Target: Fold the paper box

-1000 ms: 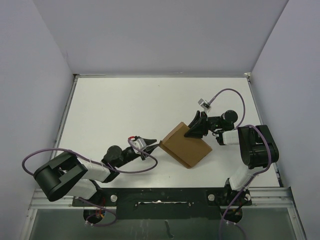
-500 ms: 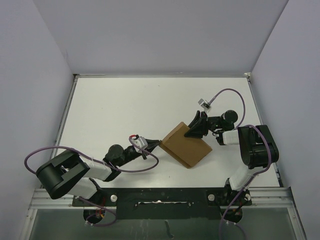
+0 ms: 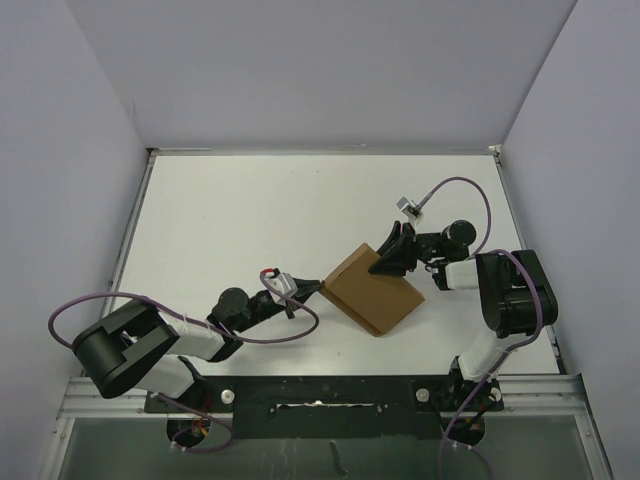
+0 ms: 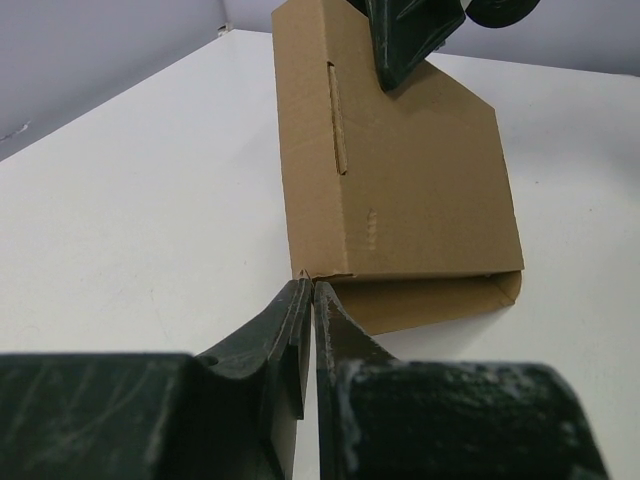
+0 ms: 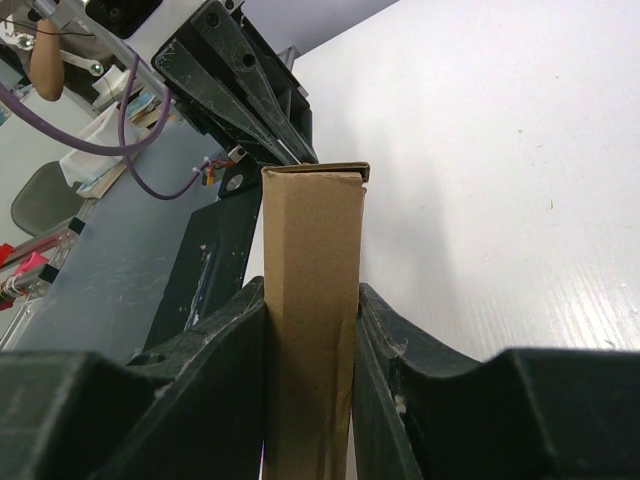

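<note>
Two grips on the paper box (image 3: 372, 293), held centre-right above the tabletop (image 3: 240, 210). Left pincer (image 4: 308, 300) pinches the near corner flap, right pincer (image 5: 312, 295) clamps the far edge. Risk: opposing pulls tear the flap or it slips free.

I see the paper box (image 3: 372, 291) as plain brown cardboard with no print, only darker crease lines and slots on its face. The table (image 3: 250, 220) beneath the box is plain white. The left gripper (image 4: 308, 290) at the box's near corner is dark green-black with pale scuffs. The right gripper (image 3: 385, 262) on the box's far side is the same dark shade. Purple cables (image 3: 456, 180) loop either side of the box. The walls (image 3: 300, 70) beyond it are pale lilac.
</note>
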Action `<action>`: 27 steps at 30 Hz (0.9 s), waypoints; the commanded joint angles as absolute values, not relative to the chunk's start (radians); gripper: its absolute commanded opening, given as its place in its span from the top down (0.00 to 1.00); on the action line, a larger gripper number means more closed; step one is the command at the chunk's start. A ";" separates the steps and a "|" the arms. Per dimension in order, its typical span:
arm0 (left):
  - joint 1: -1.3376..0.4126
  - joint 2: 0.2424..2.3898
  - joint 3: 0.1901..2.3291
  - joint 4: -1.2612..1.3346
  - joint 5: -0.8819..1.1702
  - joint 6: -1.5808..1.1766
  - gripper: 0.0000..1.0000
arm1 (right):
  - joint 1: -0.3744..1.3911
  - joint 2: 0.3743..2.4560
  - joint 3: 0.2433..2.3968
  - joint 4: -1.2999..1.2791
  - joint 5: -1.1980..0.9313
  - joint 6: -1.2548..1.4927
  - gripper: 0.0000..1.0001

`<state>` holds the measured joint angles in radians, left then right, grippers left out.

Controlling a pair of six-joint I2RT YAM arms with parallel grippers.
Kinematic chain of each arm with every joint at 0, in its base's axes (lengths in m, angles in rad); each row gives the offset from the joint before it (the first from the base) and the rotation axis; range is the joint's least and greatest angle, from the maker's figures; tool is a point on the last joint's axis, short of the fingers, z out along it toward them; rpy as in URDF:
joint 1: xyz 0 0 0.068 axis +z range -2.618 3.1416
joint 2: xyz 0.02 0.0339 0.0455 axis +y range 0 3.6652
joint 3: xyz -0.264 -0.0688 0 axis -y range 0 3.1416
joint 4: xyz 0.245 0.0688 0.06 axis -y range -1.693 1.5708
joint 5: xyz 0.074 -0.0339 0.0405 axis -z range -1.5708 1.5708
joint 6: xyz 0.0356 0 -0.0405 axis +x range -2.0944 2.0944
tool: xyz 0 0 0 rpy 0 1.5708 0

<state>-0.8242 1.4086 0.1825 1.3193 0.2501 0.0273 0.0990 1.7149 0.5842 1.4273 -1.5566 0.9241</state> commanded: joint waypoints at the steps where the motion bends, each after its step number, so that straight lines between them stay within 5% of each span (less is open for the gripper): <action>1: -0.828 1.393 0.221 1.312 0.236 0.006 0.96 | 0.105 1.721 0.604 1.483 -1.586 0.907 1.00; 27: -0.828 1.372 0.170 1.336 0.317 0.111 1.00 | 0.073 1.769 0.598 1.484 -1.533 0.946 1.00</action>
<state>-0.8242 1.4044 0.1780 1.2827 0.2852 0.0788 0.0910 1.7645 0.5842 1.4284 -1.5452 0.9623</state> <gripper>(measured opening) 0.007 0.315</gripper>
